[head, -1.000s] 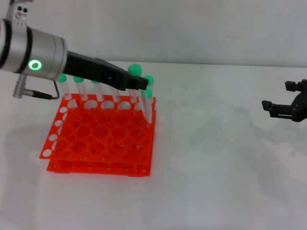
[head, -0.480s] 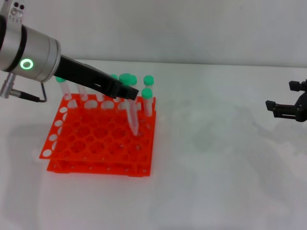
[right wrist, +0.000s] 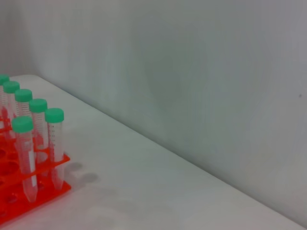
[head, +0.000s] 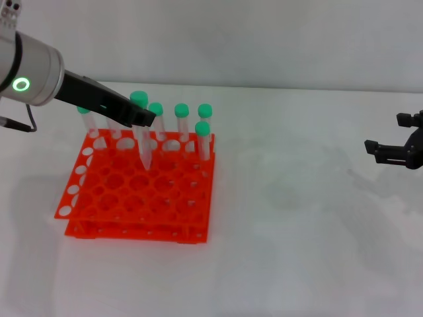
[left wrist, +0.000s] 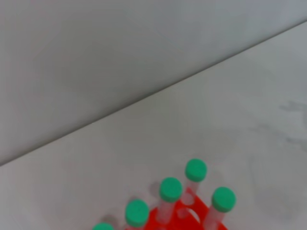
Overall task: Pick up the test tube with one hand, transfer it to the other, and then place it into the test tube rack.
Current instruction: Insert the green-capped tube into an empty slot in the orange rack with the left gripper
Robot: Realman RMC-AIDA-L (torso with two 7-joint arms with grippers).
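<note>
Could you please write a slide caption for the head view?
Left claw holds green-capped clear plastic test tube above bright orange plastic rack.

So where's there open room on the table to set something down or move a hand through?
The widest bare patch lies between the rack and the right gripper. The table in front of the rack is bare too. The rack's back rows are crowded: capped tubes stand there and the left gripper holds the test tube over them.
</note>
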